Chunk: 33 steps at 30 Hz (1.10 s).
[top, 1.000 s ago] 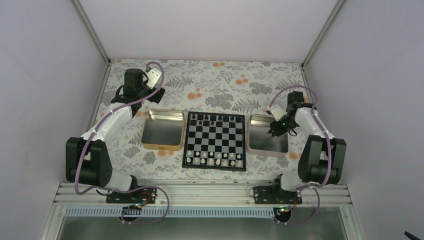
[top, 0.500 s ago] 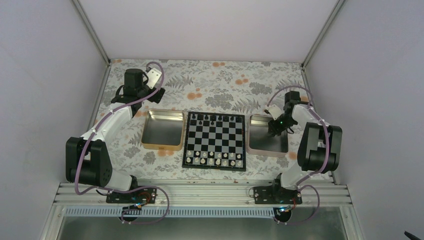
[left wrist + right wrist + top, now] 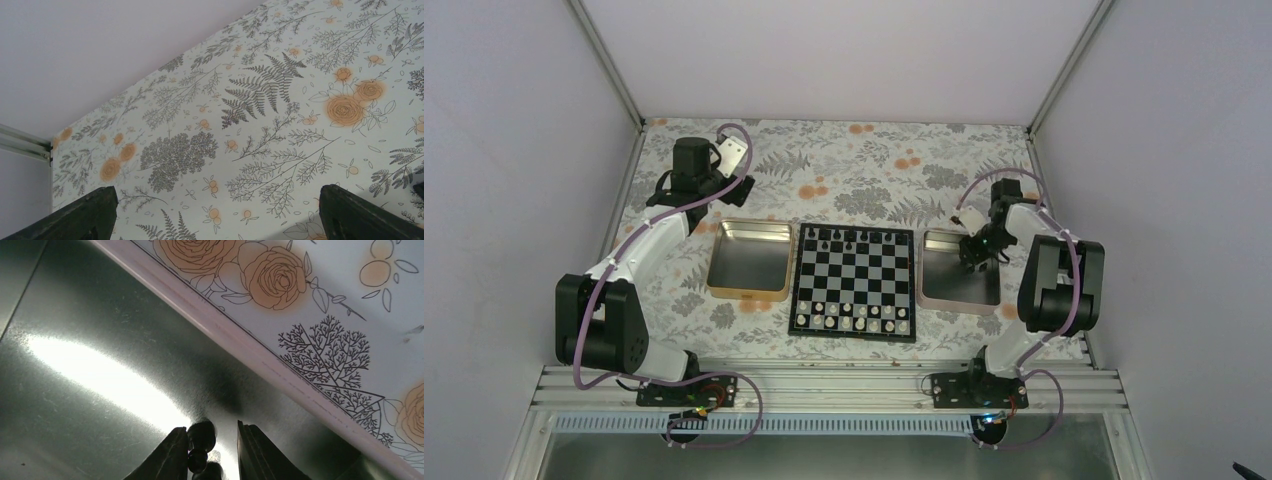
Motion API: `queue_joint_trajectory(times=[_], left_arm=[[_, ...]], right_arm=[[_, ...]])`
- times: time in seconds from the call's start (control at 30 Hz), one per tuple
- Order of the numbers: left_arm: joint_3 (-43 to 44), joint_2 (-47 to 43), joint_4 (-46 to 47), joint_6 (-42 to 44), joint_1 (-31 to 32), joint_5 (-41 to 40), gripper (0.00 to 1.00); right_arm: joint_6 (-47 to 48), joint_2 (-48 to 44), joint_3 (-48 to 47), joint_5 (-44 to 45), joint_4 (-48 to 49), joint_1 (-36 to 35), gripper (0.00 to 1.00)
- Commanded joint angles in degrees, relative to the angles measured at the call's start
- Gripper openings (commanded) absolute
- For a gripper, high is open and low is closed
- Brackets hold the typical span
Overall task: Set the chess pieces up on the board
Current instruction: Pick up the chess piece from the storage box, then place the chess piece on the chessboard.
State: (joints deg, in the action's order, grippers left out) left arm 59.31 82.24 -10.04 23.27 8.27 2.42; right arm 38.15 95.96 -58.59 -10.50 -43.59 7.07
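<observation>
**Right arm down in the tray going for a tiny black piece**

The right gripper [image 3: 210, 426] is low inside the silver tray [image 3: 100, 340], the one just right of the board [image 3: 854, 275]. The wrist view shows one black piece [image 3: 201, 436] sitting between the fingers. They're set narrow around it. One finger looks like it's touching the rounded head, and there's a sliver of shiny tray showing on the other side. Honestly I can't tell if it's actually clamped, because the base is cut off at the bottom of the shot.

The left gripper [image 3: 216, 192] is parked out over the tablecloth [image 3: 260, 95] past the gold tray [image 3: 749, 260]. Its fingers are spread wide with nothing in them.

On the board, several black pieces [image 3: 849, 236] stand in the far two rows. The white pieces [image 3: 852, 316] fill the near two rows. So my guess is the black side is well under way.

My take on handling:

- The piece looks tiny, hard and very light, so weight isn't the issue.
- Its smooth round head would probably squirt out of a pinch.
- The polished tray floor would likely let it skate or tip if it gets nudged from one side.
- I'd grab it lower, on the neck or body under the head, with both fingers closing evenly.
- I'd keep it upright so it lands flat on its square.
</observation>
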Motion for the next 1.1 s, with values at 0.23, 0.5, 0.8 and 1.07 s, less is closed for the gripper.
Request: queue_joint_trajectory(times=[0.23,0.5,0.8,1.07], left_arm=[[0.3,-0.9,-0.2,0.2,0.2,0.8,1.00],[0.7,-0.7,-0.5,0.1,0.3,0.8,1.00],[0.5,-1.0,-0.1,0.1,0.3,0.4,1.00],[0.1,-1.4,0.1,0.1,0.2,0.2,1.00]], right_arm=[[0.7,1.2,-0.7,-1.1,-0.1,-0.8,0.17],[-1.0,-3.0,-5.6,1.7,-5.2,-4.7,0.12],[-5.7,-2.5,-19.5,2.6,-13.9,-22.3,0.13],[-7.4,4.7,-23.7,0.7,-11.7,-32.3,0.13]])
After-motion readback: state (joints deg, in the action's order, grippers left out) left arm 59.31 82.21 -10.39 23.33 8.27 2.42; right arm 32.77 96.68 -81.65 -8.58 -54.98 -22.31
